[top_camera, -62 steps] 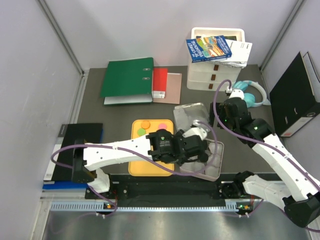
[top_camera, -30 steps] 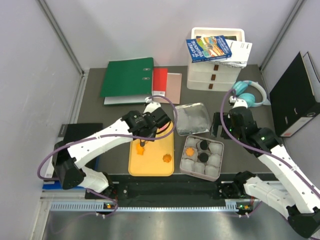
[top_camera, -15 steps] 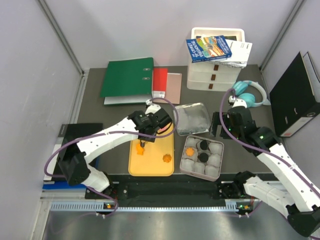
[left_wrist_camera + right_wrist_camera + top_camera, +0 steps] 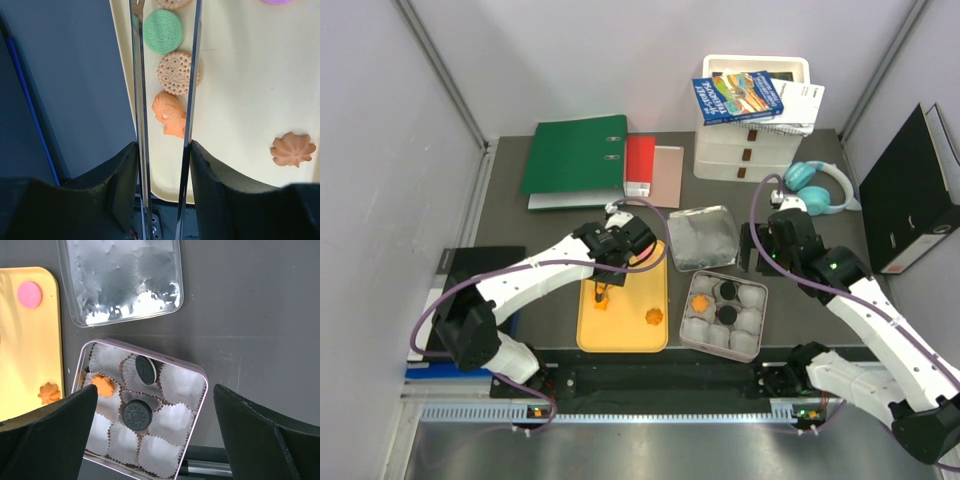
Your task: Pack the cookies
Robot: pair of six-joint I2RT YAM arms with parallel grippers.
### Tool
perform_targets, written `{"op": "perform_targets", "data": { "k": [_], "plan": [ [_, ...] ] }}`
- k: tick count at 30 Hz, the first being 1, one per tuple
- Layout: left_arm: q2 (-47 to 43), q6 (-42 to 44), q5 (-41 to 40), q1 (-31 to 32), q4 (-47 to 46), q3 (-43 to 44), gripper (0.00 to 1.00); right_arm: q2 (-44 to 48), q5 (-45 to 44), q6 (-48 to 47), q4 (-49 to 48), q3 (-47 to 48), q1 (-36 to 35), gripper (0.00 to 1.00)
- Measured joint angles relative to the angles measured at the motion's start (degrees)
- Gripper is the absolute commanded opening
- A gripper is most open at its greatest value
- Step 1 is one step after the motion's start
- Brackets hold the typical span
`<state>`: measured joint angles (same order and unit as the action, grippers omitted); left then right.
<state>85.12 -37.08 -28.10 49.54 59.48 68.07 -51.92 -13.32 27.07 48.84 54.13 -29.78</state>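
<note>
This is a lab test cell dressed up as an office desk. Plain grey walls (image 4: 400, 150) with metal corner strips box in a dark table (image 4: 520, 230). Two robot arms (image 4: 535, 278) are bolted to a rail (image 4: 660, 378) along its near edge. Office goods line the far edge: a green binder (image 4: 575, 158), a red booklet (image 4: 640, 165) and a white drawer unit (image 4: 740, 155) topped with books (image 4: 737, 96). Headphones (image 4: 820, 187) lie near the far right corner, beside a black binder (image 4: 910, 190).

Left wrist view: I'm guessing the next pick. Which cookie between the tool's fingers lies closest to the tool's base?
The orange fish-shaped cookie; the round dotted cookie and the green cookie lie farther out.
</note>
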Motion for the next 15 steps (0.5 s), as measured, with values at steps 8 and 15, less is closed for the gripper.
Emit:
{"op": "perform_targets", "data": {
  "k": [8,15],
  "plan": [
    [0.00,0.68,2.56,-0.24,-0.85,-1.36,0.35,-1.75,-0.13,-0.07,-0.92,0.35,0.00,0.99],
    [-0.79,0.98,2.60,-0.37,0.50,-0.59,0.31,-3.17,-0.09,-0.07,-2.32,0.87,0.00,0.99]
  ]
}}
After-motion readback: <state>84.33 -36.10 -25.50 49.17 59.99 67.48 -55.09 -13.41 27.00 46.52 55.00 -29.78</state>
